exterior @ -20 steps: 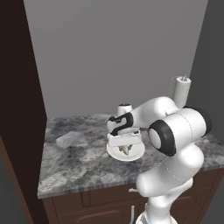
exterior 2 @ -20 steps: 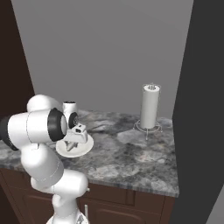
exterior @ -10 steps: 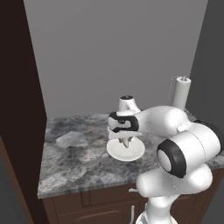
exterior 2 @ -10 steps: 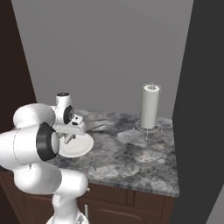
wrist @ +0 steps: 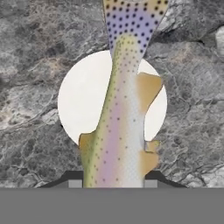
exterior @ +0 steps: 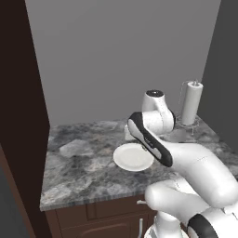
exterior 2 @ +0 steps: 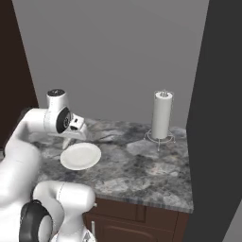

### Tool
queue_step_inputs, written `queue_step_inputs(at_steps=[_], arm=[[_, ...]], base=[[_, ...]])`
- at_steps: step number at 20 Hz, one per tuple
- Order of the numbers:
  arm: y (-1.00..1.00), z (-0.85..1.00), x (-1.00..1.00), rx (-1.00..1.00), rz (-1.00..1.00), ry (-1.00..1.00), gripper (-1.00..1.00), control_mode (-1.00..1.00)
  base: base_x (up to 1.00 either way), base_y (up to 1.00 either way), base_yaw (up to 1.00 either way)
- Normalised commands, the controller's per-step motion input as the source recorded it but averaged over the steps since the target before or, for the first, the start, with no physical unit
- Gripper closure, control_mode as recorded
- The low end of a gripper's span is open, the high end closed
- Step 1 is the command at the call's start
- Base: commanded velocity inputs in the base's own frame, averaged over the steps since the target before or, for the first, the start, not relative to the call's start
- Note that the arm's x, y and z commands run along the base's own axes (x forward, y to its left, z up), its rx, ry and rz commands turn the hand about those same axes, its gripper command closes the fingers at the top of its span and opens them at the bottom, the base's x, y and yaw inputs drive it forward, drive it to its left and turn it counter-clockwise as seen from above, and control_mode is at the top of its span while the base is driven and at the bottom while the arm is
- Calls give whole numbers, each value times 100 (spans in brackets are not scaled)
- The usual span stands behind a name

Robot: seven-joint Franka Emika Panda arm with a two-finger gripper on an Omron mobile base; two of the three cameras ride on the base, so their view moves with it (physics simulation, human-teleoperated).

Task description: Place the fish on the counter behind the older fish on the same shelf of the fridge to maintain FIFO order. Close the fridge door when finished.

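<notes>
You have the fish [wrist: 120, 118] pinched in the gripper [wrist: 113, 183], fingers closed on its body. It hangs lifted clear of the plate [wrist: 81, 103], which sits on the surface [wrist: 35, 52] toward the front edge. Its long axis runs straight out from the gripper, tail fanning at the far end. In the right base view the gripper [exterior 2: 71, 137] sits above the plate's [exterior 2: 80, 156] back-left rim, with a pale sliver below it that is probably the fish. In the left base view the arm covers the gripper; you see the plate [exterior: 133, 157] and the paper towel roll [exterior: 191, 103] near the back right corner. Next, I judge, you must turn toward the fridge.
</notes>
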Motion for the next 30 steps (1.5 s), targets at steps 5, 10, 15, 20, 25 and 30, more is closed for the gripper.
queue_step_inputs(at_steps=[5, 10, 15, 20, 25, 30], arm=[[-17, 83, -99, 4, -5, -8, 100, -100], [-11, 75, -93, 0, -6, -12, 100, -100], [-4, 25, -65, 0, -4, -12, 100, -100], [0, 0, -11, 0, 0, -2, 100, -100], [0, 0, 0, 0, 0, 0, 100, -100], [-4, 0, -9, 0, 0, 0, 100, -100]], base=[[0, 0, 0], [0, 0, 0], [0, 0, 0], [0, 0, 0], [0, 0, 0], [0, 0, 0]])
